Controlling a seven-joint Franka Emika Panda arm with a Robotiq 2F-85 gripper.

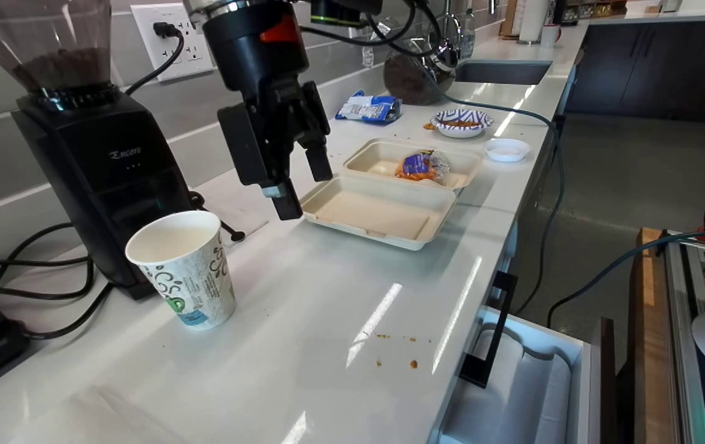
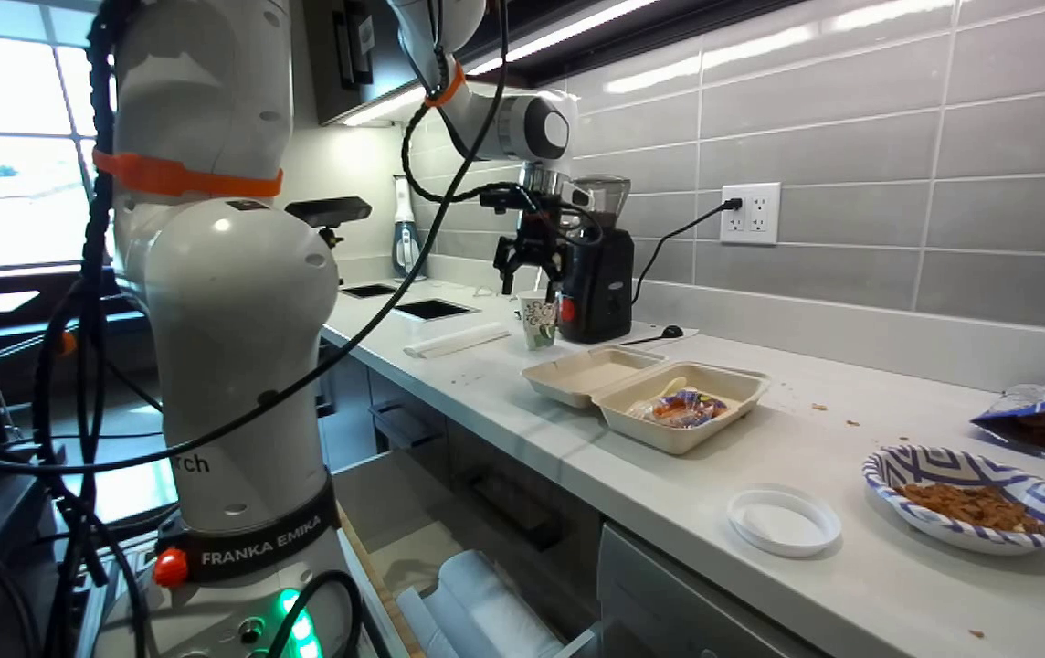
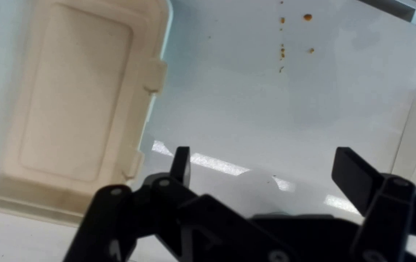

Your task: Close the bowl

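Plainly, both exterior views show the takeout clamshell unfolded between the wall and front edges of the surface; in the wrist view the tool, jaws apart, hangs near the tabbed half, which we should hook underneath and fold over.

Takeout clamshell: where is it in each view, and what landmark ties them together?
In an exterior view: the takeout clamshell lies open near the middle.
In an exterior view: the takeout clamshell sits right of center, slightly low.
Wrist view: the takeout clamshell at left, cut off by the left and top edges.
Shared landmark: the open hand, in all three.
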